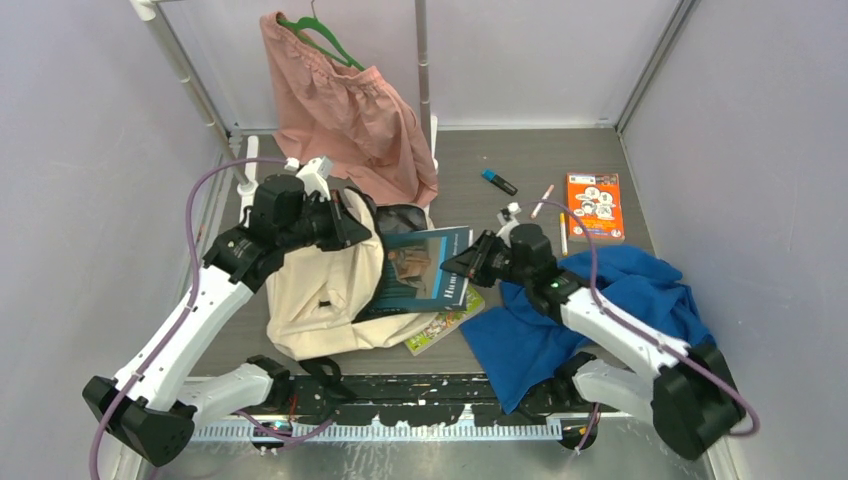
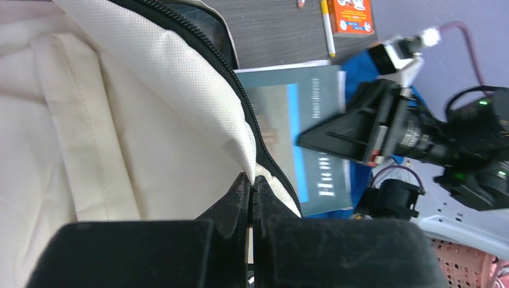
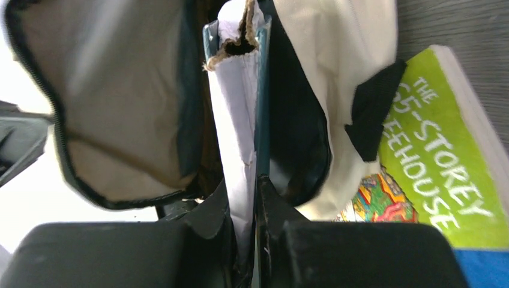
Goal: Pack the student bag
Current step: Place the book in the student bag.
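The cream student bag [image 1: 320,295] lies at table centre-left with its black-zippered mouth open to the right. My left gripper [image 1: 352,228] is shut on the bag's upper flap edge [image 2: 252,162] and holds it up. My right gripper [image 1: 458,266] is shut on a teal book [image 1: 425,270] that lies partly inside the bag's mouth. In the right wrist view the book [image 3: 243,120] stands edge-on between the fingers, pointing into the dark opening. A green book [image 1: 445,322] lies under the bag's right edge; it also shows in the right wrist view [image 3: 438,150].
A blue cloth [image 1: 590,305] lies under the right arm. An orange booklet [image 1: 594,205], a pencil [image 1: 563,232], a pen [image 1: 542,201] and a blue marker [image 1: 498,181] lie at the back right. A pink garment [image 1: 345,110] on a green hanger hangs at the back.
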